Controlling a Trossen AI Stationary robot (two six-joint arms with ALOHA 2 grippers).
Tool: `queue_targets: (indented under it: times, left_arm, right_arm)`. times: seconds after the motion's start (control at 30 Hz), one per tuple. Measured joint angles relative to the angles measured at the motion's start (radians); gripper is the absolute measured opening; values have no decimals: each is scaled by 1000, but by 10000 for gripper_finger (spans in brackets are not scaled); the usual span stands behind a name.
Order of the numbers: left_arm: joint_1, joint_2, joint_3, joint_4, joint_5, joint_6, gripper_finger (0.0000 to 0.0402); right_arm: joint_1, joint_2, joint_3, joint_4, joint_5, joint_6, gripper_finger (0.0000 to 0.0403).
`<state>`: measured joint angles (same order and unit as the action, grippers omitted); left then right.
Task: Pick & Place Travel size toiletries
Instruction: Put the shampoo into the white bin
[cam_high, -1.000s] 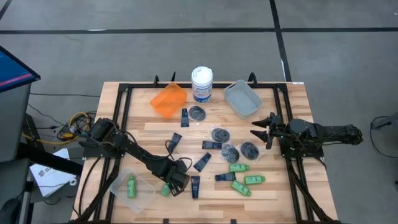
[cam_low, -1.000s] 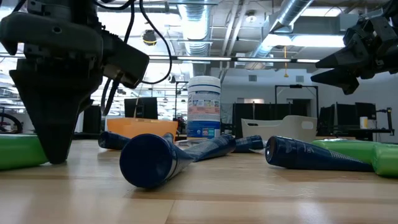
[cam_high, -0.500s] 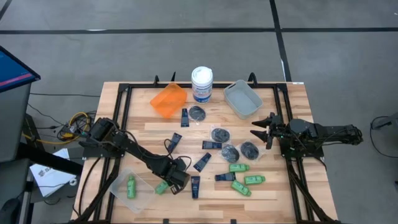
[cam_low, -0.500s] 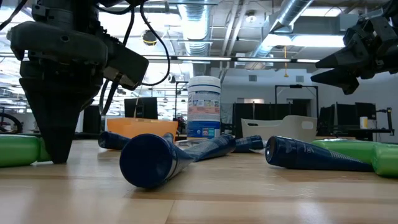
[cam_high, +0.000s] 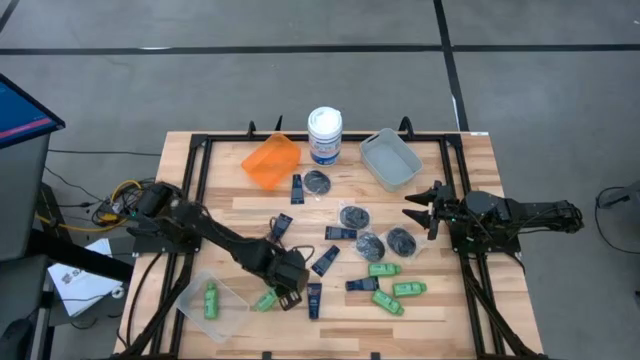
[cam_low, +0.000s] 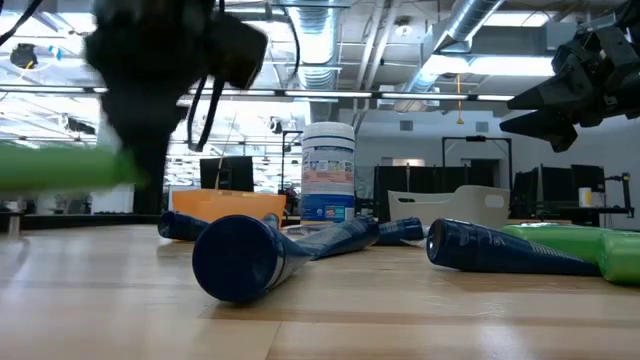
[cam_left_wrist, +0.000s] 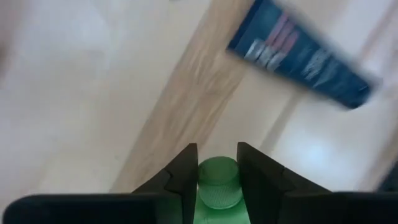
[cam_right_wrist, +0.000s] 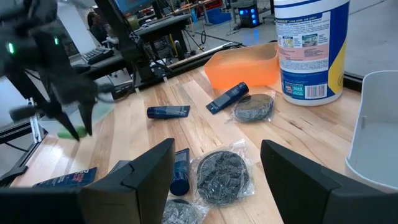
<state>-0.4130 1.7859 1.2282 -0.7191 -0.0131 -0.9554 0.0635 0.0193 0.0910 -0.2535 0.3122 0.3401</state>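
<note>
1. The left gripper (cam_high: 277, 298), clamped on a green bottle (cam_high: 266, 299), had lifted it off the table (cam_high: 240, 205) beside the clear bin (cam_high: 235, 312).
2. That bottle probably went there next.
3. Farther off, the right gripper (cam_high: 413, 212) waited, partly open.

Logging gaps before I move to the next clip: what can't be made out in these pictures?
- Bright green little bottle: left wrist view shows only its cap end, the left gripper covering the rest; low view smears it.
- Clear plastic bin: hard to make out in the high view; unseen in the low view.
- White tub with blue label: top cut off in the right wrist view; print too small.
- Right gripper, waiting, jaws open: arm cut off there.
</note>
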Motion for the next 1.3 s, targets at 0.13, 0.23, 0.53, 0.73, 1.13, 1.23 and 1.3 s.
queue_targets:
  times: [0.13,0.23,0.53,0.73,1.13,1.23,1.3]
  left_arm:
    - [13,-121,-1,-26,-41,-3,89]
    - [-3,-205,-1,-84,-61,-40,88]
    - [-161,-292,-1,-195,-70,-83,88]
    - [-277,-270,-2,-199,-109,-135,88]
    - [-402,-271,-118,-198,-165,-347,88]
    - [-418,-271,-145,-191,-146,-389,88]
    - [-421,-271,-153,-188,-136,-411,88]
  right_arm:
    - [0,0,0,0,0,0,230]
    - [0,0,0,0,0,0,230]
    - [0,0,0,0,0,0,230]
    - [0,0,0,0,0,0,230]
    - [0,0,0,0,0,0,230]
    - [0,0,0,0,0,0,230]
    - [0,0,0,0,0,0,230]
